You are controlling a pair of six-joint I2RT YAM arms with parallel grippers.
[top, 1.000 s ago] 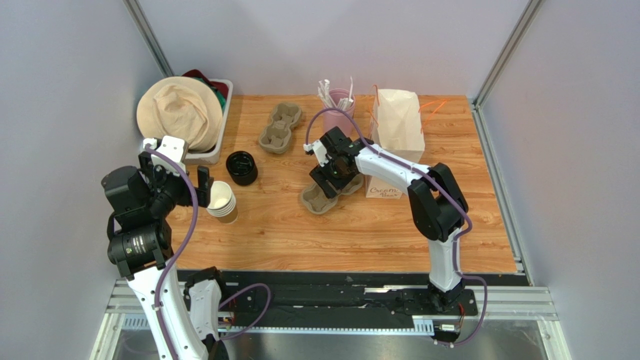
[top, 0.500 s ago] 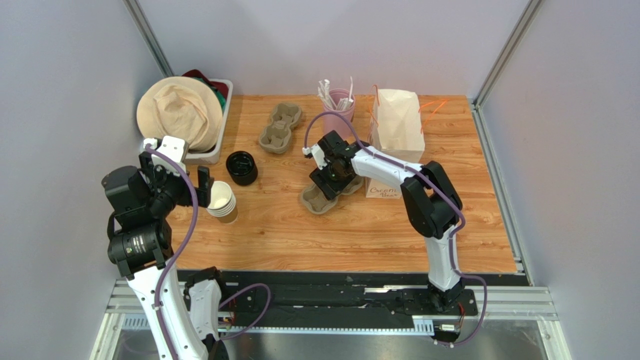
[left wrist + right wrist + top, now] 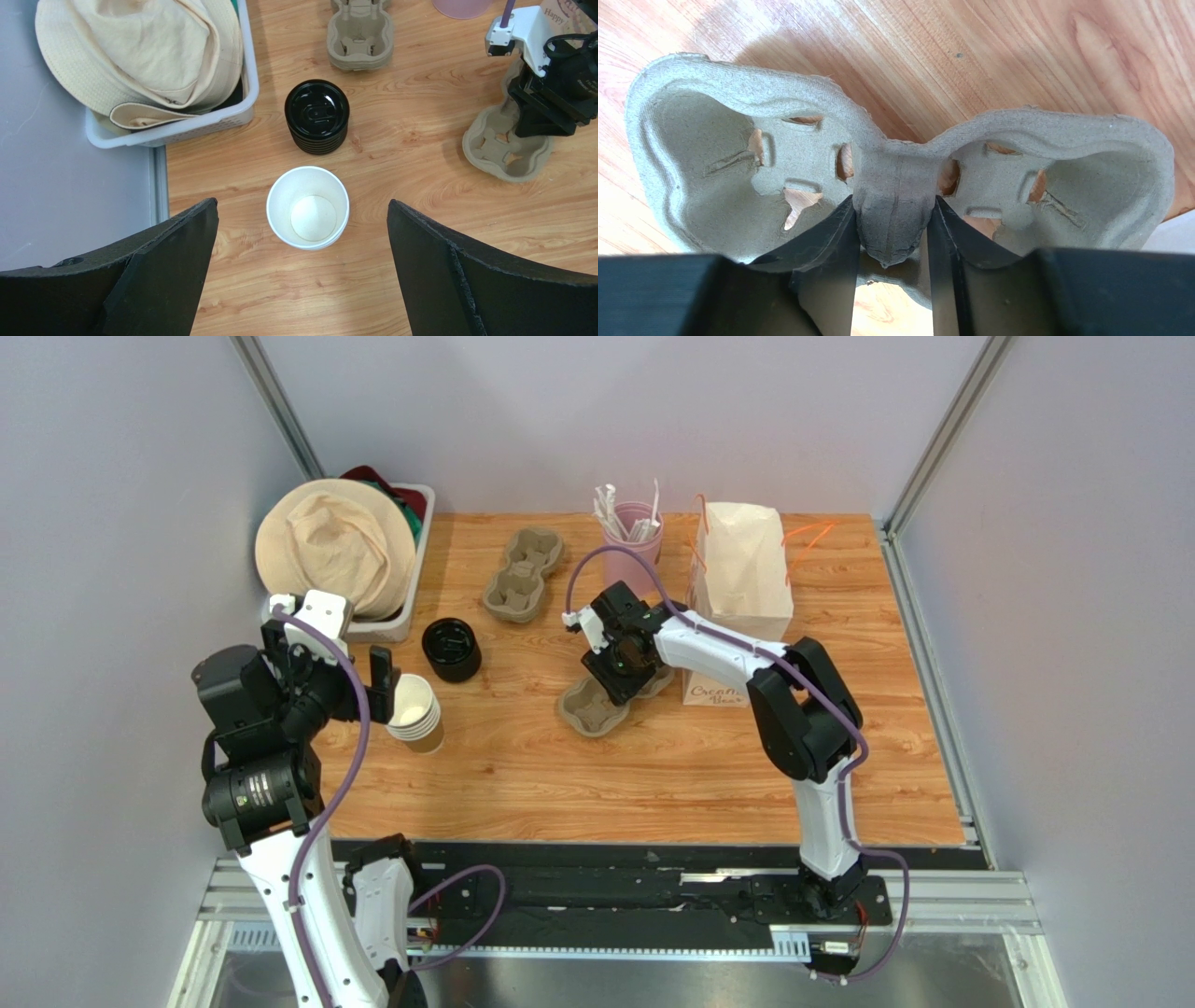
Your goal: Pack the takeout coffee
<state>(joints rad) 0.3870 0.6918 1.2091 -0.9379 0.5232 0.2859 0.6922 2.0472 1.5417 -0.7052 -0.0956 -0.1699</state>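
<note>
From above, my left pincer (image 3: pixel 340 678) hangs wide over the left edge of the worktop (image 3: pixel 631 763), holding nothing. Just beside its right finger stands the paper cup (image 3: pixel 413 700), white inside and brown outside; further rims show under it, so it seems to be the top of a nested stack. A stack of black lids (image 3: pixel 452 647) stands just beyond it, and a grey basket (image 3: pixel 403 611) with a cream hat (image 3: pixel 334 549) fills the far left corner. My right pincer (image 3: pixel 617 661) is down at mid-worktop on a pulp cup carrier (image 3: pixel 586 709). Another carrier (image 3: pixel 522 571), a pink cup of white sticks (image 3: pixel 634 525) and a white paper bag (image 3: pixel 744 560) stand along the far side. My left wrist view looks straight down into the empty cup, which sits between my two spread fingers (image 3: pixel 161 273) and apart from both. In my right wrist view, my black fingers (image 3: pixel 823 260) press against either side of the carrier's middle ridge, narrowed onto it, with both cup wells empty.
</note>
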